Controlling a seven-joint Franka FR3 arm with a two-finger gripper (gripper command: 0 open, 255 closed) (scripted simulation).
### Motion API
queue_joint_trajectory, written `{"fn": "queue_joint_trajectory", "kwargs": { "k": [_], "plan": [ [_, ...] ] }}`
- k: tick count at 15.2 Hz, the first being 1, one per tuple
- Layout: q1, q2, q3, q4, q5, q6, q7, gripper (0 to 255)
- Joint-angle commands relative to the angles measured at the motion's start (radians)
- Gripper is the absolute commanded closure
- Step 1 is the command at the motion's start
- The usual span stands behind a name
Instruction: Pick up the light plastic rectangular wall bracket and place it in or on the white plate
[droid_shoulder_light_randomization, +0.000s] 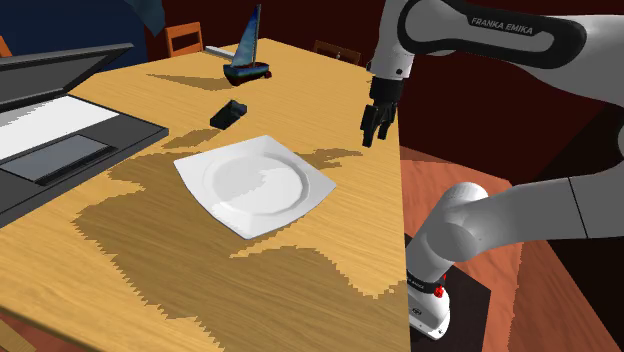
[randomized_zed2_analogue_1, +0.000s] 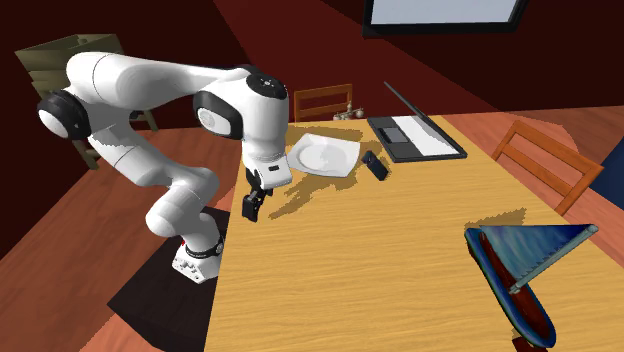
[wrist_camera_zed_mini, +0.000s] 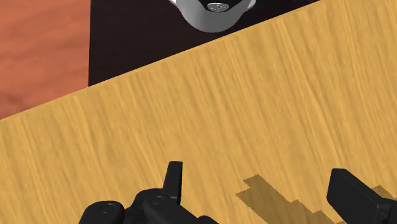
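We see the claw spread, empty, at the table edge; the dark bracket lies off to the shoulder view's left, past the plate, seemingly skewed.

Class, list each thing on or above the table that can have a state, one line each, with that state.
Gripper: open, holding nothing, above the table.
White plate: empty, flat on the table.
Black rectangular bracket: lying on the table, apart from the plate.
Laptop: lid open.
Model sailboat: upright.
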Motion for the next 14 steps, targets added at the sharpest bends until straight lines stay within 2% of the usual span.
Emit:
{"fn": "queue_joint_trajectory", "kwargs": {
  "k": [1, 8, 14],
  "plan": [
    [0.000, 0.000, 0.000, 0.000, 0.000, 0.000, 0.000, 0],
    [0.049, 0.183, 0.101, 0.169, 0.079, 0.051, 0.111, 0],
    [0.078, 0.353, 0.177, 0.353, 0.109, 0.072, 0.204, 0]
  ]
}}
